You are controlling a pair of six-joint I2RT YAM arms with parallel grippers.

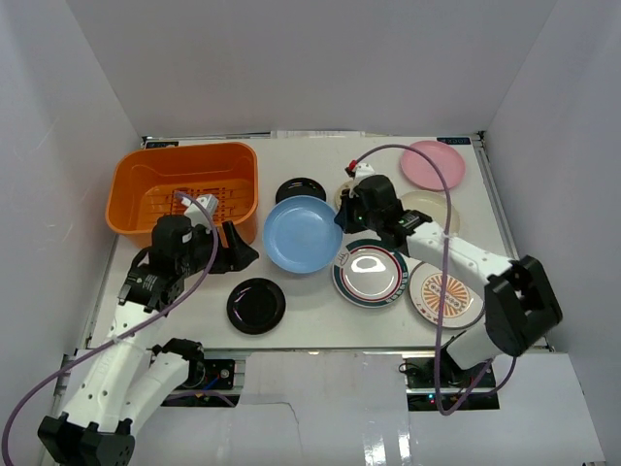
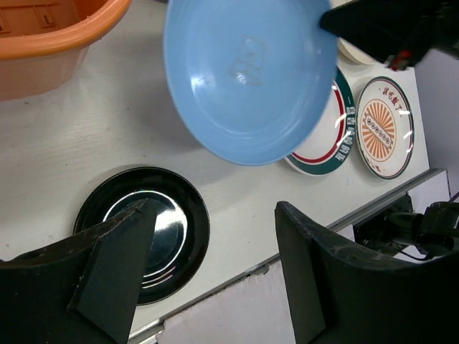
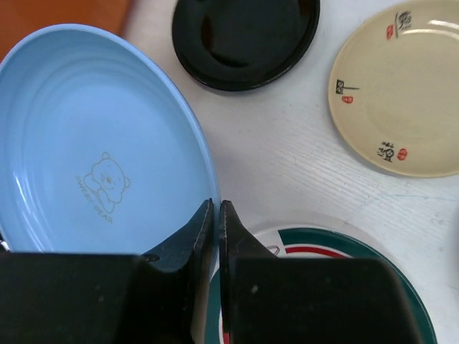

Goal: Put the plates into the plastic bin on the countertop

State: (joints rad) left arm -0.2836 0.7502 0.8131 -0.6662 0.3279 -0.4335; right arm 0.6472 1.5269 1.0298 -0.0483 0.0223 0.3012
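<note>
1. The countertop, white and walled in white, carried everything else. Clock directions below are read from the top view, with 12 o'clock pointing away from the arm bases.
2. The plastic bin, orange with a slotted floor, sat at the countertop's 10 o'clock corner.
3. The light blue plate was near the middle of the surface, just at 3 o'clock of the bin and outside it. It was tilted, and its rim overlapped the plate beside it. A faint bear outline showed in its well.
4. The white plate with a green-red rim lay at 4 o'clock of the blue one.
5. The sunburst plate lay at 3 o'clock of the green-rimmed plate, just beside it.
6. The pink plate lay in the 1 o'clock corner.
7. The cream plate lay at 6 o'clock of the pink one and was partly hidden under the right arm in the top view.
8. One black plate lay at 7 o'clock of the blue plate, and the other black plate lay at its 12 o'clock.
9. The right gripper was clenched on the blue plate's 3 o'clock rim, with its fingers almost meeting.
10. The left gripper was spread wide and grasped nothing. It hovered between the bin and the near black plate, at 9 o'clock of the blue plate.
</note>
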